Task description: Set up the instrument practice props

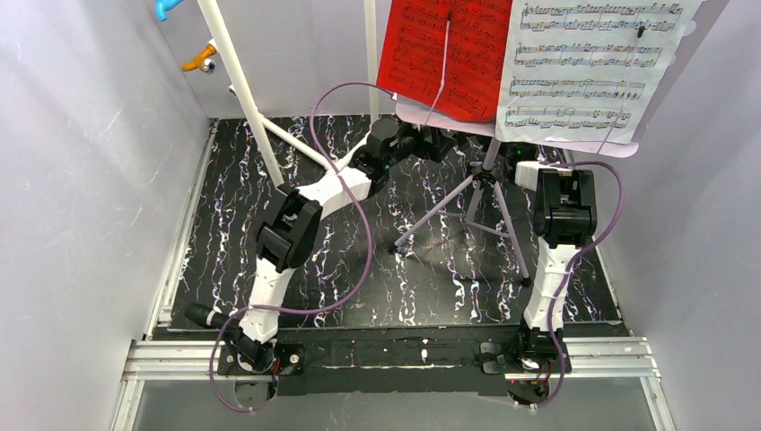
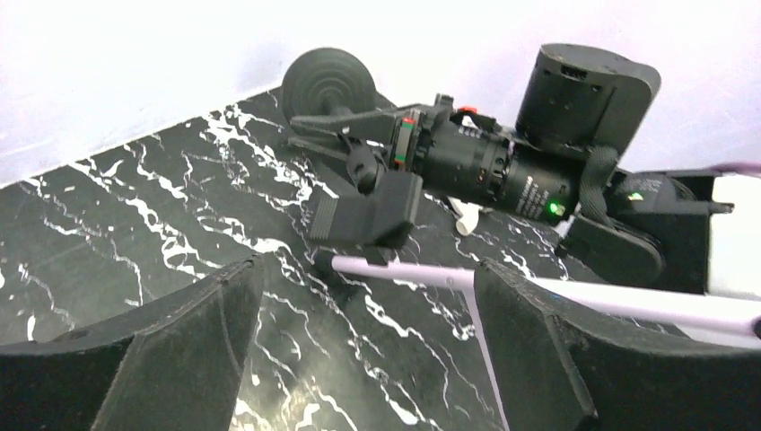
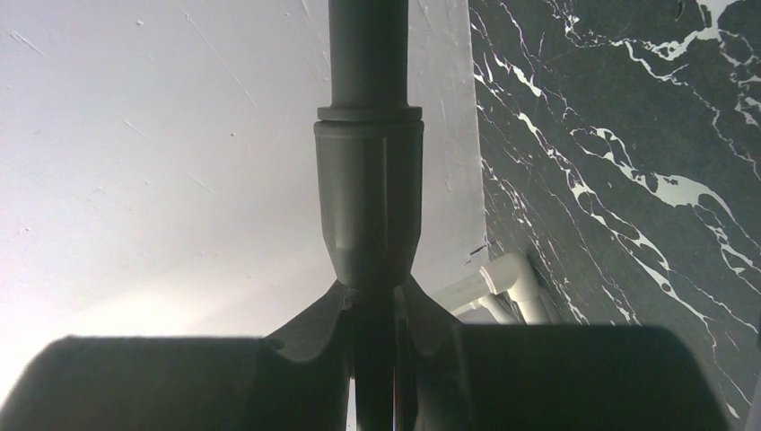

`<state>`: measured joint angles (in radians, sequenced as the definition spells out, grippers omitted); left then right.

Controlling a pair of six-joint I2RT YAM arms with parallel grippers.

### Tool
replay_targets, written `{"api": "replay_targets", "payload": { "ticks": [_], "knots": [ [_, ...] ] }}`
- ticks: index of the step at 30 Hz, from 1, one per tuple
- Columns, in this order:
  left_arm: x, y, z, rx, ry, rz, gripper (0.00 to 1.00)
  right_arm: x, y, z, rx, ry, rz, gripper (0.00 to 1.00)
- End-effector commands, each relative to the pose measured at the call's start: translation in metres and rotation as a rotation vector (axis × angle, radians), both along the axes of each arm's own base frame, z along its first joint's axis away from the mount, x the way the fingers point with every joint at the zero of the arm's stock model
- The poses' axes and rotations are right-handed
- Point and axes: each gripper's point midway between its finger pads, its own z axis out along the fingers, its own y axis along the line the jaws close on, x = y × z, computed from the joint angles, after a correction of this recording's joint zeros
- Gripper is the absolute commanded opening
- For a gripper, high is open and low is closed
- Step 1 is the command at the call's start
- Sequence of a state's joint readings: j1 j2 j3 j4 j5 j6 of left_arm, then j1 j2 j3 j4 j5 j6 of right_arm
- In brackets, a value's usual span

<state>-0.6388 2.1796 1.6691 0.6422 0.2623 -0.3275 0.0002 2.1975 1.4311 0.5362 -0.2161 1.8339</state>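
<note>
The lilac music stand [image 1: 440, 211] stands on its tripod at the back right, with the red music sheet [image 1: 444, 54] and the white music sheet [image 1: 583, 63] side by side on its desk. My right gripper [image 1: 507, 169] is shut on a black, round-ended tube. My left gripper [image 1: 440, 144] is low under the desk, open and empty [image 2: 368, 278]. Just ahead of it, my right gripper holds the black tube up off the table. A lilac tripod leg [image 2: 431, 274] runs between my left fingers and my right gripper.
The white PVC pipe frame [image 1: 238, 81] rises at the back left, and its base elbow shows by the wall [image 3: 511, 278]. Blue [image 1: 166, 9] and orange [image 1: 199, 61] hooks hang top left. White walls enclose the black marbled table [image 1: 269, 162]. My right wrist motor [image 2: 583, 90] sits behind its gripper.
</note>
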Motion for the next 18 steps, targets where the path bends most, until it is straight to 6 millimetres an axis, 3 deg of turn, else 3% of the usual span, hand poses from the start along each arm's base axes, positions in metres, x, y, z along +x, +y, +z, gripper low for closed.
{"api": "replay_targets", "payload": {
  "ticks": [1,4,12,18],
  "knots": [
    [0.015,-0.016,0.039,-0.103,-0.109,-0.015,0.83,-0.004,0.001,0.058,0.014,-0.124,0.011,0.08],
    [0.028,-0.021,0.029,-0.110,-0.108,0.009,0.78,-0.008,0.018,0.059,0.012,-0.119,0.038,0.08],
    [0.042,-0.038,0.018,-0.118,-0.145,0.034,0.73,-0.013,0.025,0.053,0.019,-0.102,0.049,0.08],
    [0.047,-0.046,0.013,-0.137,-0.143,0.031,0.58,-0.016,0.027,0.048,0.023,-0.097,0.056,0.08]
  ]
}}
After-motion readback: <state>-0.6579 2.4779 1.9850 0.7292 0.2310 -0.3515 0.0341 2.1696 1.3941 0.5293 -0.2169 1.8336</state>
